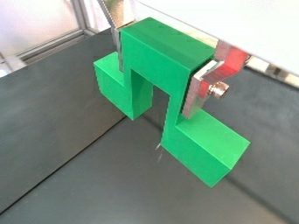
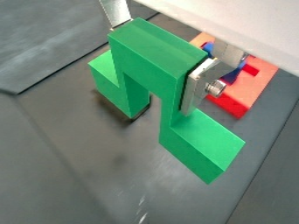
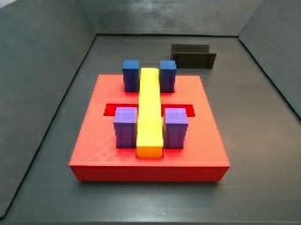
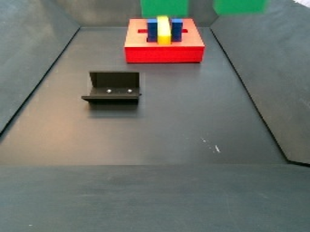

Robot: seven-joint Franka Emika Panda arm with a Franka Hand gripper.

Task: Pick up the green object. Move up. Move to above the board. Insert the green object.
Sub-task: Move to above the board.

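The green object (image 1: 163, 92) is held in the gripper (image 1: 163, 61): in both wrist views its raised middle block is clamped between the two silver fingers (image 2: 201, 77), which are closed against its opposite sides. The two lower side blocks hang below the fingers, one on each side, and are clear of the floor (image 1: 70, 157), which lies well beneath the piece. In a side view only a part of the green object (image 4: 240, 5) is seen at the upper edge of the picture, above and just beside the far end of the board (image 4: 164, 53); the gripper itself is not shown there.

The floor is a dark grey matt sheet, and it is closed in by dark walls. The board (image 3: 94, 149) is a flat red slab that rests on this floor. A long yellow bar (image 3: 150, 110) is carried along its middle, with blue blocks (image 3: 132, 75) at one end and purple blocks (image 3: 126, 127) at the other end, one on each side of the bar. In a wrist view a corner of the board (image 2: 239, 92) is seen beyond the gripper. The fixture (image 4: 112, 89), a dark L-shaped bracket, stands on the floor well apart from the board.
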